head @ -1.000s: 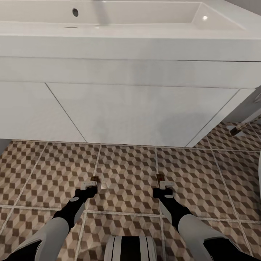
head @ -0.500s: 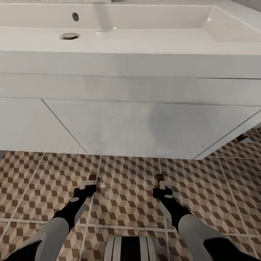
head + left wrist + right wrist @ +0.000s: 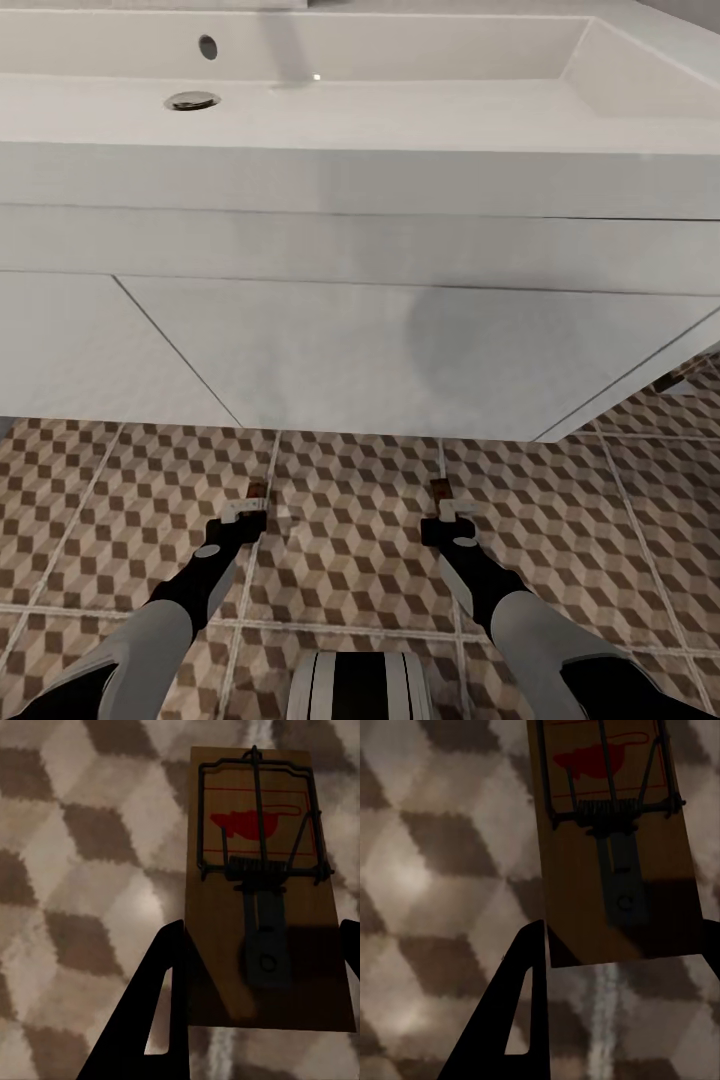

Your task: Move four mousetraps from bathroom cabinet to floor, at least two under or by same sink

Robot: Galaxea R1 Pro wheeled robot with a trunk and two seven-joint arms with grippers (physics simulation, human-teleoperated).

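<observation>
The wide white sink (image 3: 360, 180) stands right ahead of me, with the cube-patterned bathroom floor (image 3: 350, 540) below its front. My left gripper (image 3: 247, 510) is shut on a mousetrap (image 3: 257, 489), a brown board with a wire spring and a red print (image 3: 259, 892), gripped across its near end by the black fingers (image 3: 161, 1005). My right gripper (image 3: 449, 512) is shut on a second mousetrap (image 3: 438, 488), seen flat (image 3: 611, 847) over the tiles. Both traps point toward the sink, a little short of its front. I cannot tell their height above the tiles.
A small dark-brown thing (image 3: 672, 381) shows by the sink's right end at floor level; I cannot tell what it is. The sink's white front panel (image 3: 380, 350) closes off the way ahead. My white base (image 3: 360, 685) shows at the lower edge.
The head camera shifted during the first half second, so the sink looks larger and lower. Both grippers still hold their traps in the same place.
</observation>
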